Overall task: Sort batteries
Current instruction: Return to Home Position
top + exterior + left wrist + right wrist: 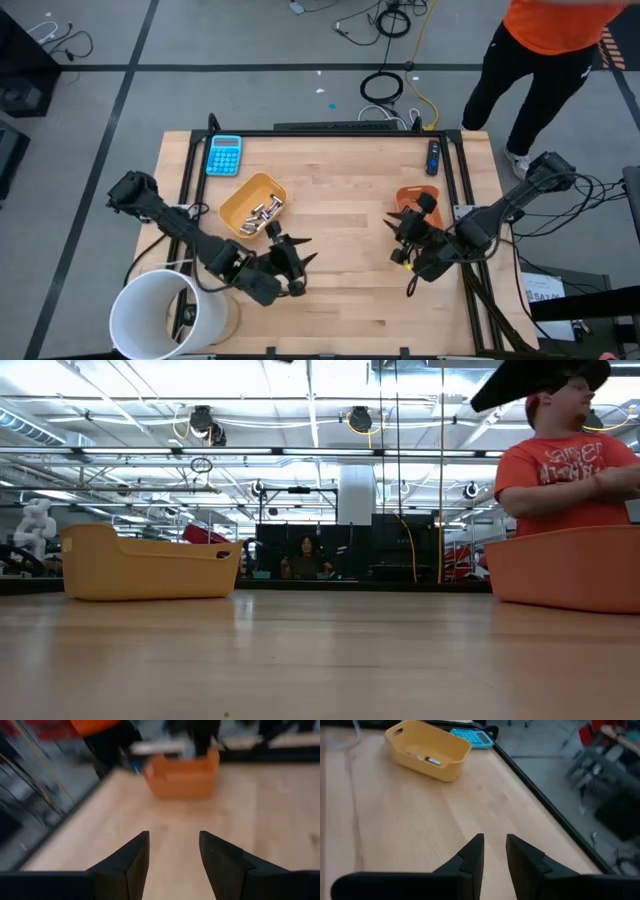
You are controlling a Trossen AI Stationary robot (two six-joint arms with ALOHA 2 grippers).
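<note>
The silver batteries (266,211) lie in a loose heap inside the yellow bin (240,203), at the end nearer the table's middle. Expect them to be light, rigid and smooth-skinned, and liable to roll or slip out of a pinch. Judging by their shape, the sound hold is across the middle of the barrel, with the fingers square to its length. You will find no loose cell on the bare table (340,190) in any view, so the sorting looks finished or close to it.

The left hand (288,258) hangs over the table near the yellow bin, on the side toward the near edge. Its fingers are moderately apart and empty. The right hand (400,245) sits just beside the orange bin (408,195), with only a narrow gap between its fingers and nothing in it.

- **High view:** the right arm covers much of the orange bin, so its contents cannot be told.
- **Left wrist view:** it shows only the orange bin's outer wall.
- **Right wrist view:** it looks into the yellow bin and shows a few cells on the floor, with the blue calculator (472,737) beyond.
- **Low view:** both bins appear as walls only and the right hand's fingers show at the top right, and a person (565,470) in an orange shirt stands behind the table.
- **High view only:** the white bucket (140,300) at the near-left corner shows here and nowhere else.
</note>
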